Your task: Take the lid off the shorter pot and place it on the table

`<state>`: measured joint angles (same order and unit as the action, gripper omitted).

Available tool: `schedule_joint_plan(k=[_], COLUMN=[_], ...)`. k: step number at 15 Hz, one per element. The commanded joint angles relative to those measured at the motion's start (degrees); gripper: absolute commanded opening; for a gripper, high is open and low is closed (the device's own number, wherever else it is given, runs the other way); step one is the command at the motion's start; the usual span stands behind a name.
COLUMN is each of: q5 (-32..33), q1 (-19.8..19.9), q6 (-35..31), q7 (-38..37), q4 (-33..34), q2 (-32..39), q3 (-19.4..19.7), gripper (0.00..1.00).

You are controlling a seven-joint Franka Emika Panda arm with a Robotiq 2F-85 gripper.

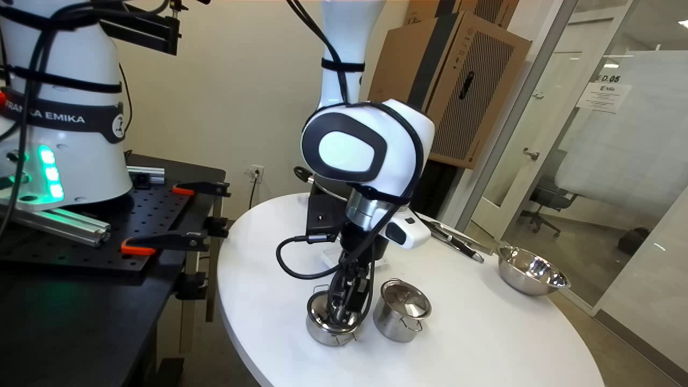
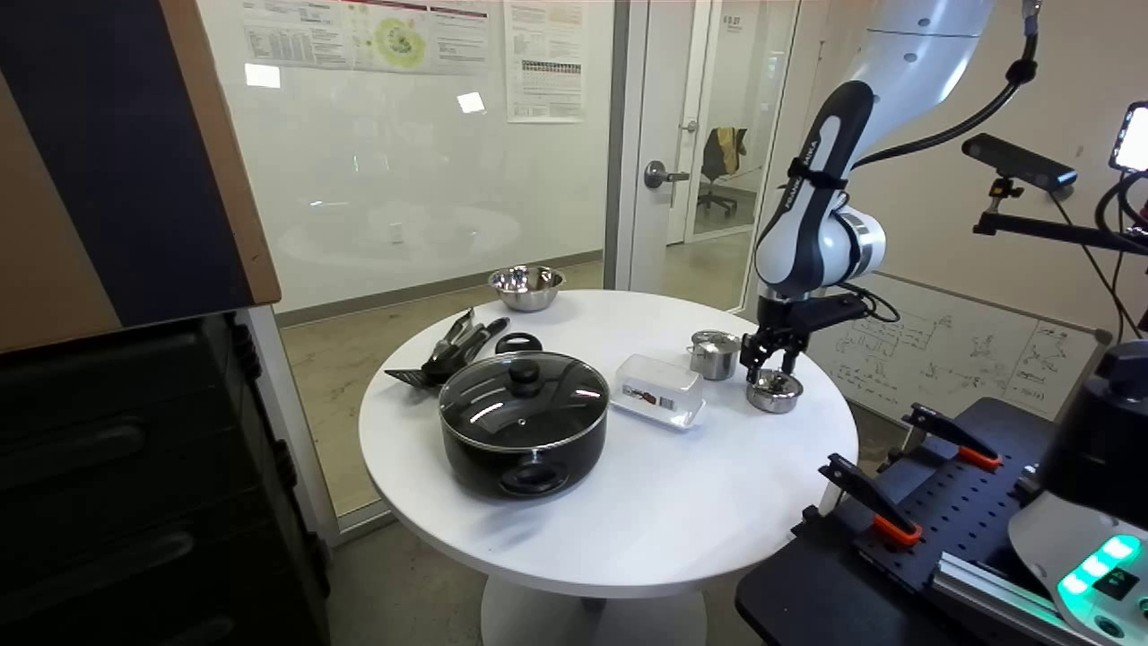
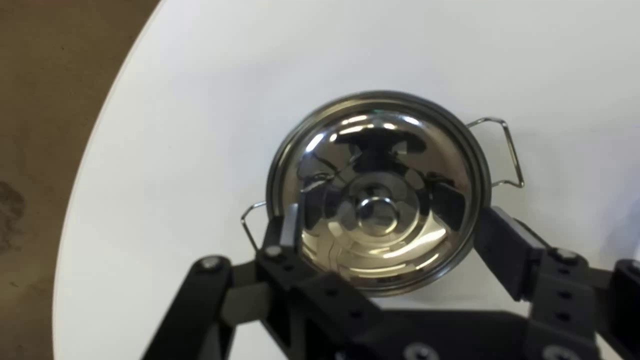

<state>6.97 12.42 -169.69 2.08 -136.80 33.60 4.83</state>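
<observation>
Two small stainless-steel pots stood on the round white table (image 2: 691, 511), and we identified the shorter pot (image 2: 773, 404) as the one nearer the robot base (image 1: 91, 166). Its lid (image 3: 370, 150), polished steel with a centre knob (image 3: 377, 217), was seated on top of it. We found this pot upright, with wire handles (image 3: 511, 150) projecting from opposite sides.

The Robotiq gripper (image 3: 389, 222) pointed down over the lid, its two fingers (image 3: 291, 225) spread wide, one toward each side, with the knob in view between them. We could not tell whether either fingertip touched the lid (the wrist view looked down along the fingers, and both exterior views showed the contact area small). In both exterior views the white Franka arm (image 1: 371, 145) reached down to this spot.

We recorded the taller pot (image 1: 395, 322) upright just beside the shorter one and apart from it, likewise covered. In an exterior view we listed, further along the table top, a white dish with a clear cover (image 2: 653, 386), a large black pot (image 2: 529, 462) under a glass lid (image 2: 560, 413), a pile of black kitchen utensils (image 2: 448, 354) next to that pot, and a stainless-steel mixing bowl (image 2: 527, 294) at the table's edge. Two orange-and-black clamps (image 1: 177, 241) were fixed on a perforated black plate (image 1: 80, 260) beside the robot base, which stood over a black bench (image 1: 32, 322).
</observation>
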Motion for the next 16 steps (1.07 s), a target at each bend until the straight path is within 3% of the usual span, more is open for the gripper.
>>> schedule_joint_plan(k=[1, 8, 16], q5=[-2.66, -3.87, -5.39], q1=[1.88, 3.06, 5.16], q6=[0.00, -0.28, -0.66], q7=[2.49, 2.74, 4.23], q4=[-1.29, -2.00, -4.46], q2=[-1.30, -2.69, -5.69], q3=[-1.45, -2.37, -4.70], gripper=[0.58, 0.03, 0.05])
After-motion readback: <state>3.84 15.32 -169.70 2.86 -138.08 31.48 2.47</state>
